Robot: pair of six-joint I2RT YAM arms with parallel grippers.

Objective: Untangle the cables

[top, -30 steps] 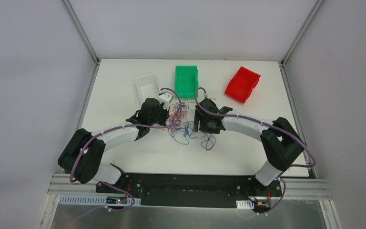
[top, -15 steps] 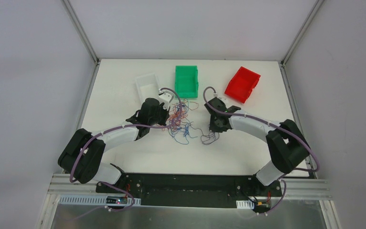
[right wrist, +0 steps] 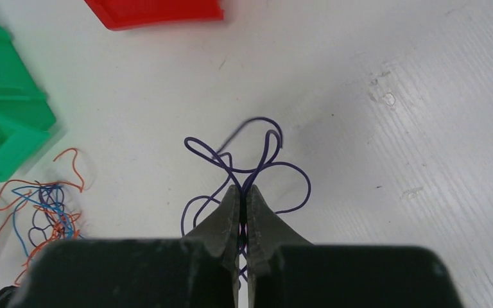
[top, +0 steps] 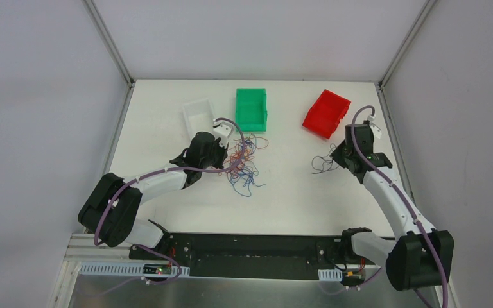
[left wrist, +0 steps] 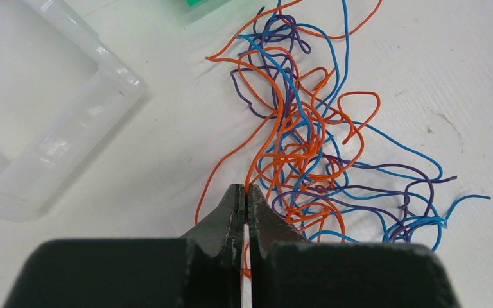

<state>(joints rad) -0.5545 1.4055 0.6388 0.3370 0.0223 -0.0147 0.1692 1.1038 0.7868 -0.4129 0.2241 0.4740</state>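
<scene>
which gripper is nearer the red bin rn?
Right. The right gripper, shut on a purple cable, sits just on the near side of the red bin. The left gripper is far off to its left, shut on the cable tangle by the white bin.

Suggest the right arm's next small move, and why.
Probably lift the purple cable toward the red bin and release: the right end effector is shut on it, it lies apart from the tangle, and that bin is closest.
</scene>
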